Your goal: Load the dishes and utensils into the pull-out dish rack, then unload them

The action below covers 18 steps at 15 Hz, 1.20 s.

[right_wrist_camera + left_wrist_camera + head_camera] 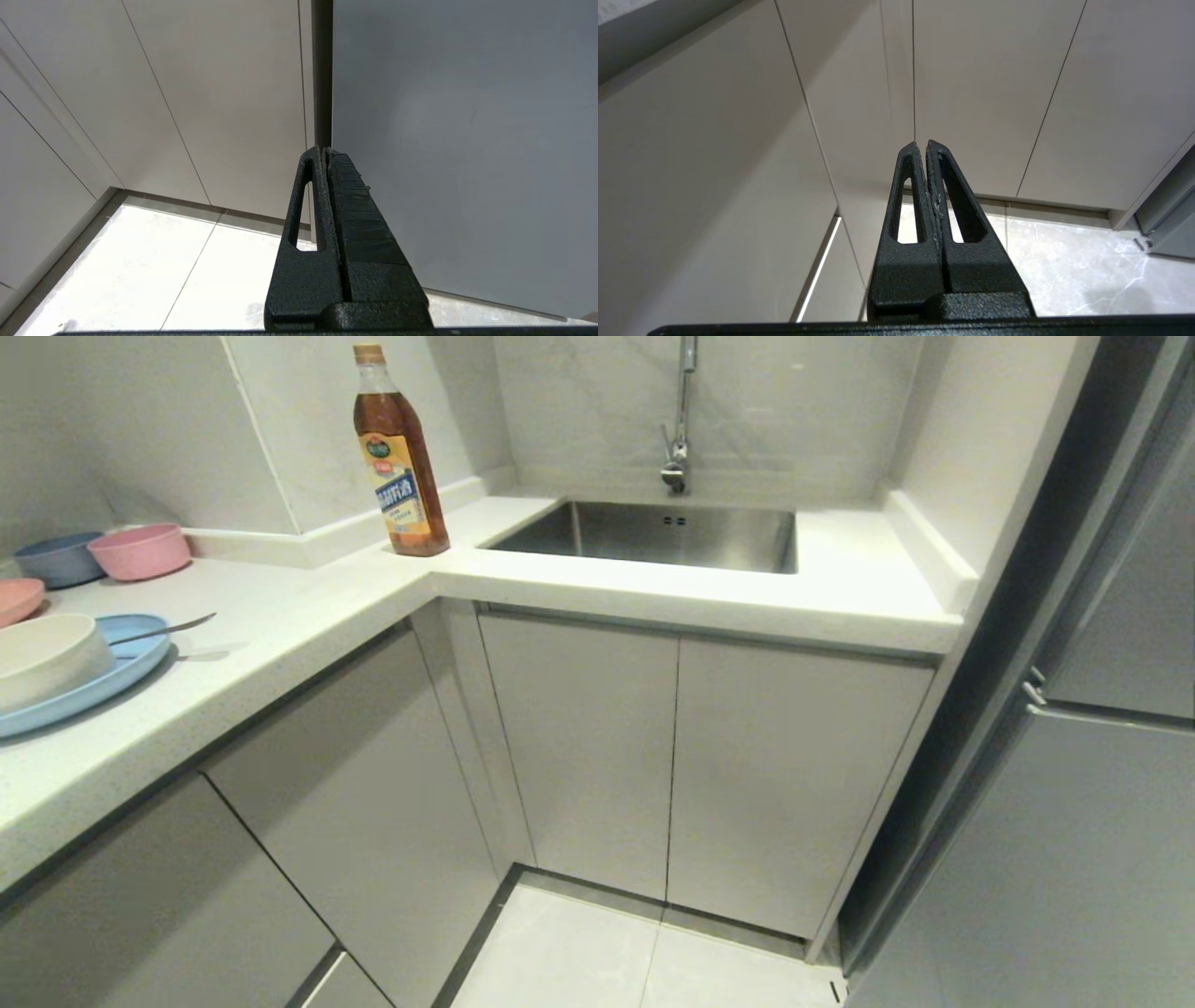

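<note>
On the left end of the white L-shaped countertop (280, 616) lay the wide, shallow light-blue plate (112, 677), with the round white bowl (47, 658) resting on it and the slim silver metal spoon (163, 628) propped on its rim, handle pointing toward the sink. No chopsticks or dish rack could be seen; the grey cabinet fronts (579, 747) were all closed. The left gripper (923, 145) hung low before those fronts, its black fingers pressed together on nothing. The right gripper (324, 151) was likewise clenched and empty, near the grey refrigerator door (467, 140).
</note>
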Available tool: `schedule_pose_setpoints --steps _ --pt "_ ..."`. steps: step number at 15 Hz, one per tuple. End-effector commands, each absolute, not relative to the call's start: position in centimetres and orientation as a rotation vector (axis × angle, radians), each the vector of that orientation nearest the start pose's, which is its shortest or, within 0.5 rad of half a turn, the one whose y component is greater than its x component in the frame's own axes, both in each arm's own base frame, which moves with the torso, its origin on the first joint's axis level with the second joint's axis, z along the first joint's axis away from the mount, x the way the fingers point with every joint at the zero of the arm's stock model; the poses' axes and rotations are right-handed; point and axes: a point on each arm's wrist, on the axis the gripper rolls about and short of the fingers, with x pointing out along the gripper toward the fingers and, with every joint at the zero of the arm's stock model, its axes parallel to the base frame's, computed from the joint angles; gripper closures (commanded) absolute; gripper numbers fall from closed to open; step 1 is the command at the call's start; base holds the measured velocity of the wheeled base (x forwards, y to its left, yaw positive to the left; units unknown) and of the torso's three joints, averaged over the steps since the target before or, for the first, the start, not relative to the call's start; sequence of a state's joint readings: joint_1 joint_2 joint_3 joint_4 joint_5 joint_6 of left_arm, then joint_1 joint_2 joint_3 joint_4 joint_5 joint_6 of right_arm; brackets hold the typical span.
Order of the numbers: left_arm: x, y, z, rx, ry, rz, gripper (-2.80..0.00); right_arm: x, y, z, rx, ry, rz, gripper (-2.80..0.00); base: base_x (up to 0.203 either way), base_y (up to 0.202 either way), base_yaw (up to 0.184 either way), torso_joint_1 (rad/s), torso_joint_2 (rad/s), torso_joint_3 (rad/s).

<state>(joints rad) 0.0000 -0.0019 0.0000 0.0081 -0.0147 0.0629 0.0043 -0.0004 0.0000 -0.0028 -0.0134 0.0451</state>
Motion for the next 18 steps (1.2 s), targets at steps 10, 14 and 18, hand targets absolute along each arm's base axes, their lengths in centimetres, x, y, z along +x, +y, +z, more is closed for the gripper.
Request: schedule_pose_setpoints --steps 10,14,18 --pt "-2.28 -0.03 7.47 0.060 0.007 -0.016 0.00 -2.28 -0.04 7.58 0.045 -0.003 -0.009 0.00 0.000 0.000 0.000 0.002 0.00 0.181" --pt "-2.28 -0.03 7.47 0.061 0.007 -0.016 0.00 -2.28 -0.04 7.58 0.045 -0.003 -0.009 0.00 0.000 0.000 0.000 0.000 0.00 0.207" --pt "-2.28 -0.03 7.47 0.060 0.007 -0.016 0.00 -2.28 -0.04 7.58 0.046 -0.003 -0.009 0.00 0.000 0.000 0.000 0.003 0.00 0.201"
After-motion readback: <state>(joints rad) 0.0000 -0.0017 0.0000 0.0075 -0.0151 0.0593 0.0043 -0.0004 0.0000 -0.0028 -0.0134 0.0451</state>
